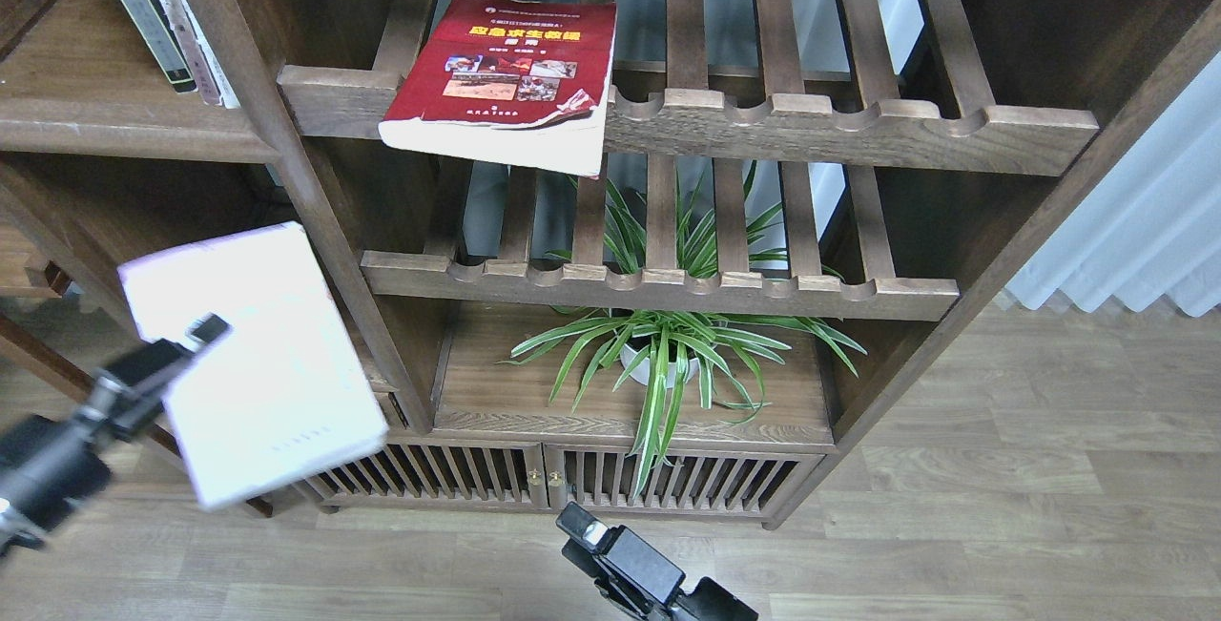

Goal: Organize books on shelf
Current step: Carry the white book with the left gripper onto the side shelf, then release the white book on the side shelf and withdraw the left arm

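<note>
A robot's left gripper (pixel 196 340) is closed on the edge of a cream-white book (pixel 258 363), holding it in the air, tilted, in front of a dark wooden bookcase (pixel 324 182). A red book (pixel 506 82) lies on the upper slatted rack (pixel 820 120), overhanging its front rail. The right gripper (pixel 584 527) sits low; its jaws cannot be made out.

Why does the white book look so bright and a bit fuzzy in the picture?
In the head view, the white book is washed out by light, so its cover print barely shows, and its edges are a little soft. The left tool holding it looks blurry too. The red book on the slatted rack is sharp, and its title shows clearly.
</note>
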You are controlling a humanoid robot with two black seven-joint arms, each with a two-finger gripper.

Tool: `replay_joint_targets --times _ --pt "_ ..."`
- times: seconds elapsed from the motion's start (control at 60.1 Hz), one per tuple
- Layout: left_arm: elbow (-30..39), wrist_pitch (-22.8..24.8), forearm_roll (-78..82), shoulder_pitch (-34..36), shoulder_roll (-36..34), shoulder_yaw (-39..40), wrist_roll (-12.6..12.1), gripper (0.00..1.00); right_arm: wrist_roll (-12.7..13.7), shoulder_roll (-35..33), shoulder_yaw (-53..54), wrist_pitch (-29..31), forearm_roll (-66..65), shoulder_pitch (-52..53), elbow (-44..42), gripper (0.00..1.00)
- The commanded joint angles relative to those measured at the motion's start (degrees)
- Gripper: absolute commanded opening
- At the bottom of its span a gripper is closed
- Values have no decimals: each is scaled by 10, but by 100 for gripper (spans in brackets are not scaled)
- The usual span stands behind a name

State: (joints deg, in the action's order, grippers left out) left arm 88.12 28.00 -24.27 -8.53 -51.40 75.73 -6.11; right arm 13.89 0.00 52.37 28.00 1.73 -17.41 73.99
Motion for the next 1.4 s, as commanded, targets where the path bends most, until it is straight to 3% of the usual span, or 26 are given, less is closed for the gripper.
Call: replay_joint_targets --times 0.0,0.216,0.45,0.816,0.932,1.382 --pt "-5 0 3 -4 -43 93 -7 6 1 0 -1 0 -1 1 -1 99" --pt "-27 0 36 20 -107 199 -21 6 1 0 3 0 -1 1 -1 99" --pt "-108 0 183 163 -104 220 -29 7 1 0 3 0 -1 1 -1 99" --pt "-185 0 423 407 -22 152 -31 7 1 0 6 0 -1 1 -1 99" --pt "-211 0 473 486 14 112 -48 7 0 0 7 0 -1 1 -1 99" --pt "-350 0 516 695 97 -28 -69 8 -1 0 8 0 -1 1 -1 99"
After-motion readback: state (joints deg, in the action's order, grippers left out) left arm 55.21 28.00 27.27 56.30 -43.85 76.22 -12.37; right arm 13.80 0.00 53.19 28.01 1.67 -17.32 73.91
